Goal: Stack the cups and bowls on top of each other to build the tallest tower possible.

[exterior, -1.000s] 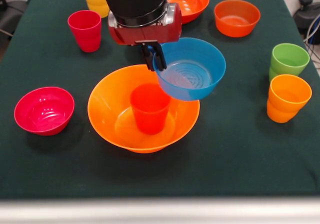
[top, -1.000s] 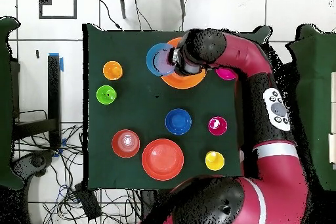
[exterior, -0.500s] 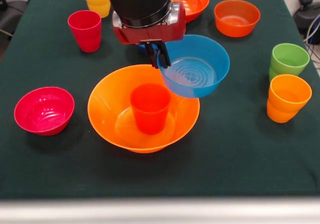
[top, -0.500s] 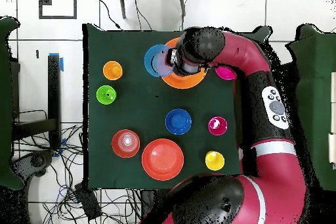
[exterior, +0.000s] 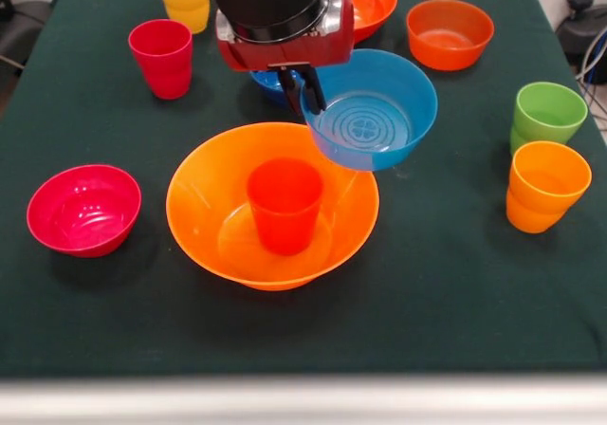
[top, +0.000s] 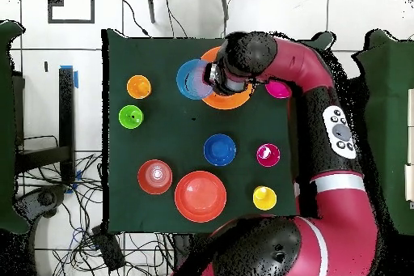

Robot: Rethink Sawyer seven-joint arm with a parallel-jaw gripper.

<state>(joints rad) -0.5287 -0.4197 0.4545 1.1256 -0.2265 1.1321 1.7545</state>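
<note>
Gripper [exterior: 302, 91] is clamped on the light blue bowl's [exterior: 375, 112] rim, apparently raised; only a red-orange cup [exterior: 285, 204] is stacked in the big orange bowl [exterior: 204, 216].

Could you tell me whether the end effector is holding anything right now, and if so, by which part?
Yes: the end effector grips the light blue bowl by its rim, holding it in the air.
</note>
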